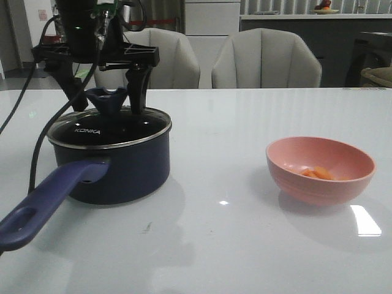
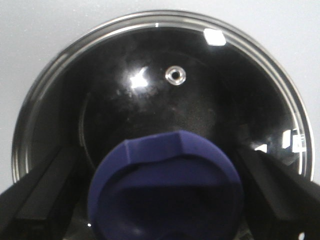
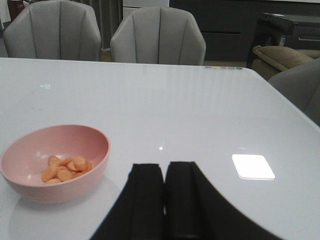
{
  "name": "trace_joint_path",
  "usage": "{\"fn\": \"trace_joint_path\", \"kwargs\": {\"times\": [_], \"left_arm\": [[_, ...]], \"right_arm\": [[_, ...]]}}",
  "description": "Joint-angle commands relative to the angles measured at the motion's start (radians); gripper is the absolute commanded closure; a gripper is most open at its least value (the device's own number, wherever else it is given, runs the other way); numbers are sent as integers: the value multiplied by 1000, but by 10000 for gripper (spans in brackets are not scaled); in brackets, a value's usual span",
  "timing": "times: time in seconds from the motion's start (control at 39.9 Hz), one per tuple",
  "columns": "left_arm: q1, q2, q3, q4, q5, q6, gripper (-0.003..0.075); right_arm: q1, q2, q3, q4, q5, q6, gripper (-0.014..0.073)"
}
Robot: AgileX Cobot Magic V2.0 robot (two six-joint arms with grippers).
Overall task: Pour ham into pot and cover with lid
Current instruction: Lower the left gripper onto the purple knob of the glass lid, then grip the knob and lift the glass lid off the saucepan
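Ham (image 1: 318,173): small orange-pink chunks lying in the pink bowl (image 1: 320,168), toward the right edge of the table; none is seen in the pot.
Pot (image 1: 119,165): dark navy saucepan on the left half of the table, well apart from the bowl; its long purple-blue handle (image 1: 46,200), pierced by a hole, points toward the near left corner.
Lid (image 1: 110,130): glass with a steel rim and white "KONKA" lettering, seated level on the pot; a small steam vent (image 2: 175,75) shows in the glass.
Table (image 1: 220,245): glossy white top carrying bright reflections of room lights.
Room: two grey upholstered chairs (image 1: 266,59) stand at the far edge, with dark cabinets behind them.
Left gripper (image 1: 108,98): arm poised above the pot, pointing down; the black fingers (image 1: 138,86) are closed around the lid's dark blue knob (image 2: 165,192).
Right gripper (image 3: 164,187): held back short of the bowl, fingers pressed together with nothing between them.
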Motion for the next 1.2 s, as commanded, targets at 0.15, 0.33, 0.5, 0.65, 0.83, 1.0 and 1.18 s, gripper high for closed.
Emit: {"fn": "trace_joint_path", "kwargs": {"times": [0.15, 0.33, 0.5, 0.65, 0.83, 1.0, 1.18], "left_arm": [[-8, -54, -33, 1, -18, -12, 337], [-8, -54, -33, 1, -19, -12, 388], [-8, -54, -36, 1, -17, -12, 388], [-8, -63, -72, 1, 5, -12, 388], [-6, -73, -145, 1, 45, -12, 388], [-5, -75, -184, 80, 116, -12, 388], [-5, -101, -176, 194, 119, -12, 388]], "right_arm": [[-6, -19, -5, -13, -74, 0, 450], [-6, -19, -5, -13, -74, 0, 450], [-6, -19, -5, -13, -74, 0, 450], [-6, -19, -5, -13, -74, 0, 450], [-6, -19, -5, -13, -74, 0, 450], [-6, -19, -5, -13, -74, 0, 450], [-6, -19, -5, -13, -74, 0, 450]]}}
